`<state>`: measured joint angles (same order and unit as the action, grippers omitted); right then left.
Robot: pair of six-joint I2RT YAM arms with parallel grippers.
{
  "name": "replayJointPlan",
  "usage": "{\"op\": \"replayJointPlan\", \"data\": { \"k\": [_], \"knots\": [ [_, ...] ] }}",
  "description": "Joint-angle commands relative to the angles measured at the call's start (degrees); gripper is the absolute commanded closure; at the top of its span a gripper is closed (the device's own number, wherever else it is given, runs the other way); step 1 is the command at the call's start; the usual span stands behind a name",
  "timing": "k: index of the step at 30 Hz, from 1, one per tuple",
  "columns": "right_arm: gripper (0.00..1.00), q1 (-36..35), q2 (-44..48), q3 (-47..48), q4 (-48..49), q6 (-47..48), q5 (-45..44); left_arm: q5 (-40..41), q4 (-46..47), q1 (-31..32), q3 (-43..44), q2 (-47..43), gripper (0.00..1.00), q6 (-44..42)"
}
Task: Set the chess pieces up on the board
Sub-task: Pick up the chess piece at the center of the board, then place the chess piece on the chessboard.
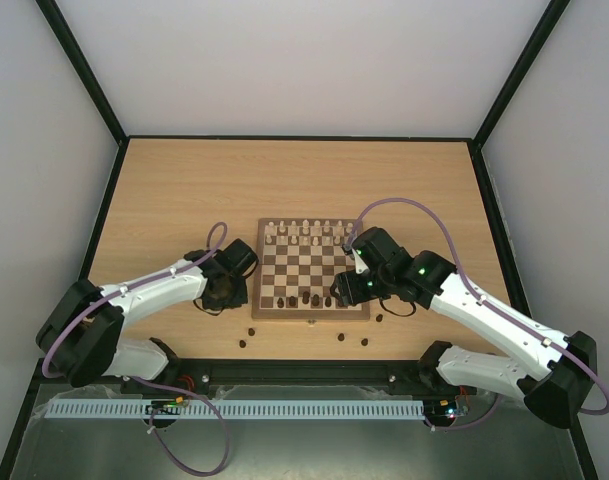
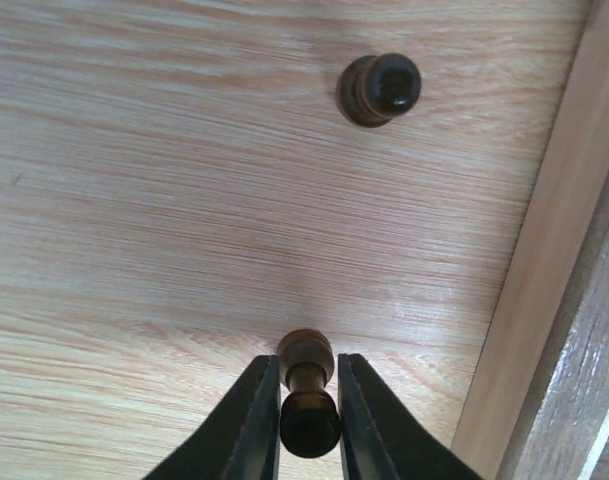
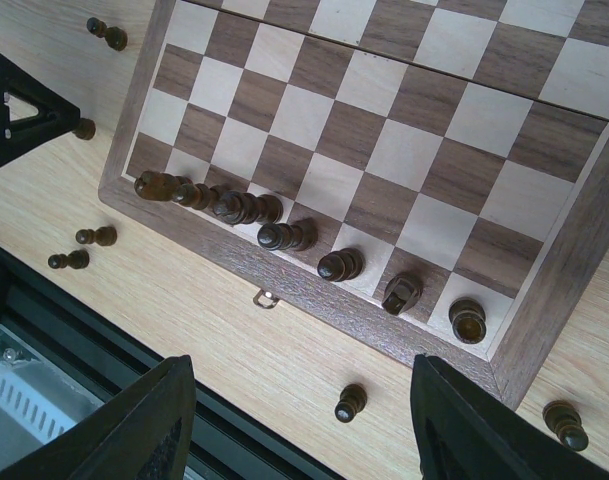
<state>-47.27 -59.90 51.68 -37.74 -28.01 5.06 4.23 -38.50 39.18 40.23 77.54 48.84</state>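
Note:
The board (image 1: 310,312) lies mid-table, with pale chess pieces (image 1: 306,232) along its far rows and several dark ones (image 3: 339,264) on its near row. Left of the board, my left gripper (image 1: 224,292) is low over the table. In the left wrist view its fingers (image 2: 264,400) press on both sides of a standing dark pawn (image 2: 309,425); the gripper (image 2: 309,372) is shut on it. My right gripper (image 3: 314,420) hangs open over the board's near edge (image 3: 314,290). A loose dark pawn (image 3: 350,402) stands on the table below its gap, untouched.
Another dark pawn (image 2: 379,90) stands farther ahead of the left gripper, near the board's side rim (image 2: 554,300). More loose dark pawns sit on the table before the board (image 1: 252,331) (image 1: 364,341) (image 3: 565,424). A small metal clasp (image 3: 267,298) juts from the near rim.

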Motion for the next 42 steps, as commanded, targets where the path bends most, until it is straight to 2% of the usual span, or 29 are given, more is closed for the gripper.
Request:
{"op": "replayJointPlan", "data": {
  "k": [1, 5, 10, 17, 25, 42],
  "knots": [
    [0.4, -0.11, 0.6, -0.51, -1.03, 0.76, -0.24, 0.61, -1.39, -0.33, 0.69, -0.01, 0.83, -0.7],
    [0.41, -0.11, 0.53, -0.51, -1.04, 0.7, -0.53, 0.69, -3.5, -0.26, 2.12, -1.05, 0.88, -1.49],
    [0.4, -0.11, 0.31, -0.36, -1.21, 0.59, -0.94, 0.59, -8.5, 1.16, 7.81, -3.52, 0.89, -2.6],
    [0.4, -0.11, -0.12, -0.18, -1.43, 0.41, -1.7, 0.16, -11.44, 8.77, 14.93, -1.84, 0.89, 0.26],
    [0.4, -0.18, -0.22, -0.33, -1.54, 0.32, -1.99, 1.51, -10.63, 16.04, 17.1, 3.7, 0.89, 2.79],
    [0.4, -0.13, 0.3, -0.43, -1.39, 0.41, -1.81, 2.36, -6.99, 16.46, 16.67, 8.97, 0.89, 1.25]
  ]
}}
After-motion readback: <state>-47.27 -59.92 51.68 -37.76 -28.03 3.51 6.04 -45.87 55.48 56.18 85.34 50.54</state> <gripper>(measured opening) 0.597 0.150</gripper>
